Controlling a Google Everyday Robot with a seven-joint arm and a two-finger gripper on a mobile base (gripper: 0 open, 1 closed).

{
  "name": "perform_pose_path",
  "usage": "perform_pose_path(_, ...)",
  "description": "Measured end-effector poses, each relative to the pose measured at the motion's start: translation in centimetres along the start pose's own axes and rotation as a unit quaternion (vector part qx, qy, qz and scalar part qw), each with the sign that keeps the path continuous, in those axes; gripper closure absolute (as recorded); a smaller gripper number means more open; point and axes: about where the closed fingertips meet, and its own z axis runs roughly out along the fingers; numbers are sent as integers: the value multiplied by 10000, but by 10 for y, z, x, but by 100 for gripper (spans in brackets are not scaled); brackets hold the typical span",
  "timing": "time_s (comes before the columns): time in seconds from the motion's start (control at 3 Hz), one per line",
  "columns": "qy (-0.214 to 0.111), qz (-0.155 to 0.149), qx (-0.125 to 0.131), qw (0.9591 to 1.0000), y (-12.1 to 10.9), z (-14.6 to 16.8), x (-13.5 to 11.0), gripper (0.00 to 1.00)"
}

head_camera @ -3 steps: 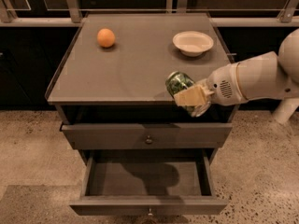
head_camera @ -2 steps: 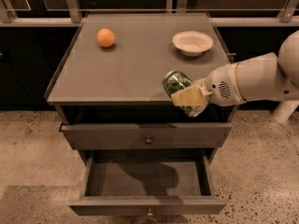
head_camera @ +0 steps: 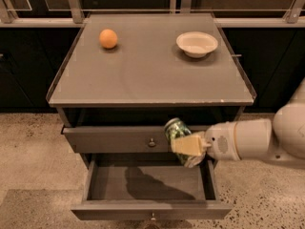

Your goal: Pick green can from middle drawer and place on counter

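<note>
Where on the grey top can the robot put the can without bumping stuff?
The counter is bare along its whole front and down the middle, between the orange ball at back left and the white bowl at back right. Those back corners each hold one thing. The gripper holds the green can below the counter's front edge.

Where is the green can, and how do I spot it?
Find the big grey counter, then look below it at the open middle drawer. Above that drawer's right side, the gripper grips the green can. It alone is dark green and shiny; the orange ball and white bowl sit on the counter.
</note>
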Motion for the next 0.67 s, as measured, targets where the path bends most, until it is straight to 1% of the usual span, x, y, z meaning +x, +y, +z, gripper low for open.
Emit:
perform_pose_path(0.33,148,418,-98,9990,-14,30,49,100)
perform_pose_path(0.67,307,580,-127,9978,-35,65,80,100)
